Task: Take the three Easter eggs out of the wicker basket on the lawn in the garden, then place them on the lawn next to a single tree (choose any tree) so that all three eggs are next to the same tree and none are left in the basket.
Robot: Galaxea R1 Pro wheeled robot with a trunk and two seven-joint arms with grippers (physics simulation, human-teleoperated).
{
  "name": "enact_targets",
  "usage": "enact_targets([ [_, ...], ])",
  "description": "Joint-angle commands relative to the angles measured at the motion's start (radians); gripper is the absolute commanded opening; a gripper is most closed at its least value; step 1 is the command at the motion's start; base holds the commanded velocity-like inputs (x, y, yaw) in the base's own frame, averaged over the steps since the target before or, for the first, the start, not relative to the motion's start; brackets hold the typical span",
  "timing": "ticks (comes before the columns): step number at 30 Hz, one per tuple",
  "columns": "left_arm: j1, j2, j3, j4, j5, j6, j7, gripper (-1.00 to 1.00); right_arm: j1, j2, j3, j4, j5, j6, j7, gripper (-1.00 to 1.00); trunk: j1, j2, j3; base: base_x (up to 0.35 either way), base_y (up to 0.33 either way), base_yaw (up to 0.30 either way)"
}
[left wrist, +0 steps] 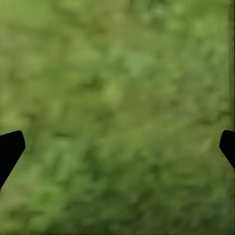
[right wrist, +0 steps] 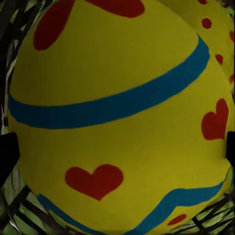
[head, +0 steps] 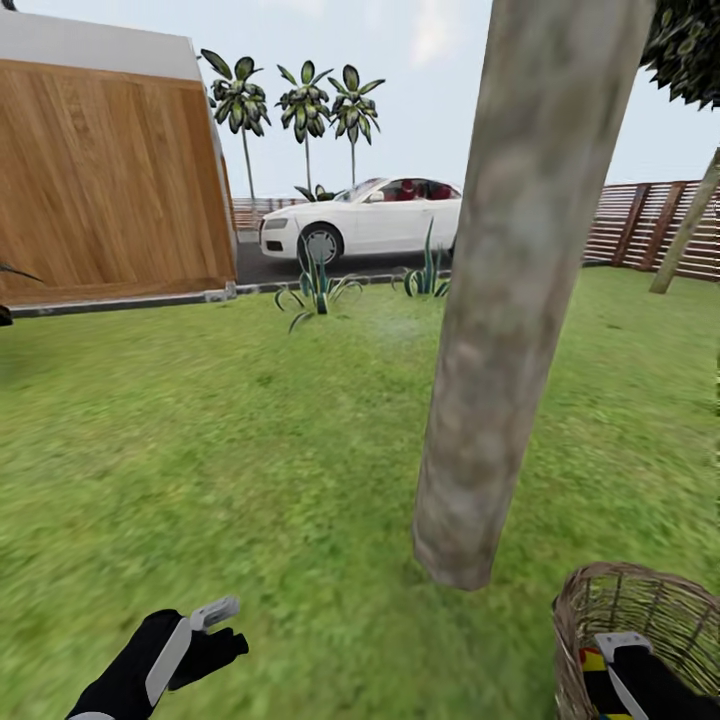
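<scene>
head view: the wicker basket (head: 640, 640) sits on the lawn (head: 250, 450) at about 5 o'clock, just beside the foot of the thick grey-brown tree (head: 510, 330), which rises through the middle toward 1 o'clock. a patch of yellow egg (head: 592, 668) shows inside the basket, beside the right gripper (head: 630, 665), whose arm reaches down into it from the lower edge. the left gripper (head: 215, 625) hangs above the grass at 7 o'clock, fingers apart and nothing between them. a white car (head: 365, 220) and a wooden fence (head: 650, 225) stand far off at 12 and 2 o'clock.

left wrist view: blurred grass, with two dark fingertips (left wrist: 10, 149) spread wide at 9 and 3 o'clock, released.

right wrist view: a yellow egg with blue bands and red hearts (right wrist: 117, 117) lies very close between the fingertips at 9 and 3 o'clock; i cannot tell whether they press on it. a second egg with red dots (right wrist: 215, 29) lies behind at 1 o'clock, wicker strands around both.
</scene>
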Motion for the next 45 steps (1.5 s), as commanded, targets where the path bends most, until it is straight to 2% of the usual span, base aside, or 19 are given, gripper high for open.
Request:
enact_targets([
  [1, 0.0, 0.0, 0.002, -0.002, 0.009, 0.005, 0.005, 1.0, 0.0, -0.001, 0.002, -0.001, -0.003, 0.006, 0.001, -1.0, -0.001, 0.0, 0.003, 0.0, 0.0, -0.233],
  [23, 0.0, 0.0, 0.002, -0.002, 0.009, 0.005, 0.005, 1.0, 0.0, 0.0, 0.002, -0.001, -0.002, 0.004, -0.001, -1.0, -0.011, 0.005, 0.089, 0.0, 0.0, -0.027],
  [33, 0.0, 0.0, 0.002, -0.002, 0.009, 0.004, 0.005, 1.0, 0.0, 0.0, 0.002, -0.001, -0.001, 0.006, -0.001, -1.0, -0.049, 0.075, 0.125, 0.0, 0.0, -0.211],
  [45, 0.0, 0.0, 0.002, -0.002, 0.009, 0.005, 0.005, 1.0, 0.0, 0.002, 0.004, -0.001, 0.005, 0.006, -0.003, -1.0, -0.095, 0.159, 0.162, 0.0, 0.0, -0.011],
])
